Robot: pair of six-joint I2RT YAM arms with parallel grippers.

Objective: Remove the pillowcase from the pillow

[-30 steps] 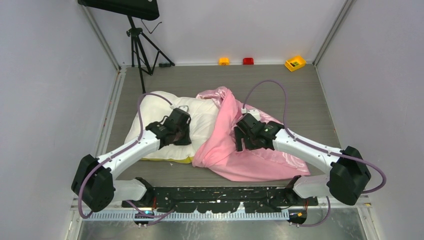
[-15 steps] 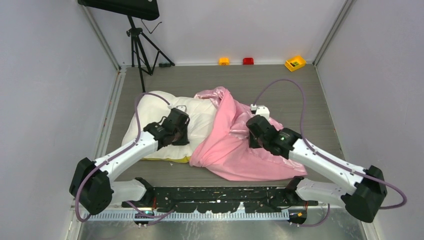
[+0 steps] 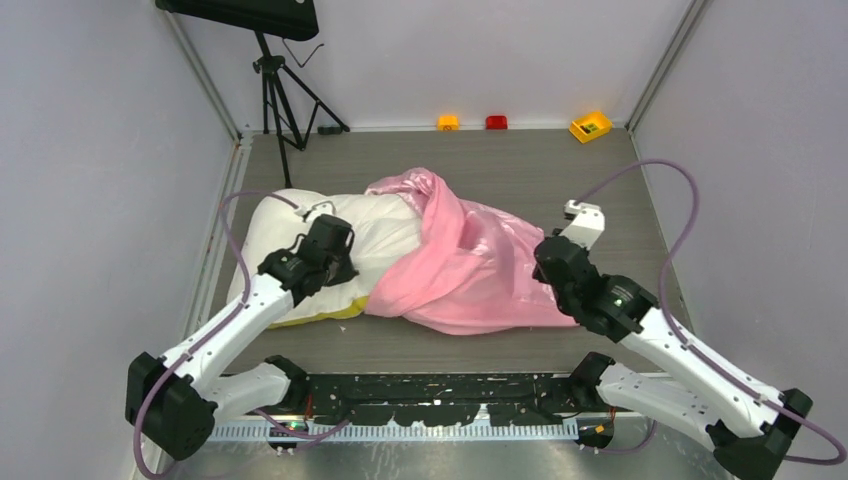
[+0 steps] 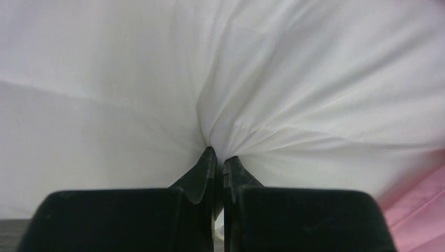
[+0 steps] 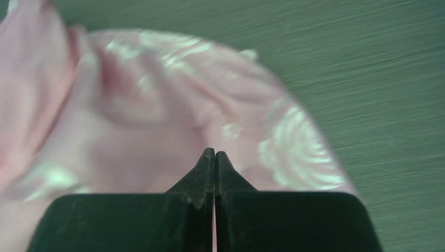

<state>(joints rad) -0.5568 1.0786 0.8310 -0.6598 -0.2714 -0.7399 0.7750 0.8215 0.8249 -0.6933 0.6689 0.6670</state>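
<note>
The left jaws are pinching shut on the pillow (image 4: 220, 89) at their tips while the right jaws are shut and empty with the pillowcase (image 5: 173, 115) just ahead, so gripping the pillowcase too is looking wisest.

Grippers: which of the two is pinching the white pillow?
The left gripper: white pillow fabric puckers into its closed tips. The right gripper is closed too, but faces the pink pillowcase.
</note>
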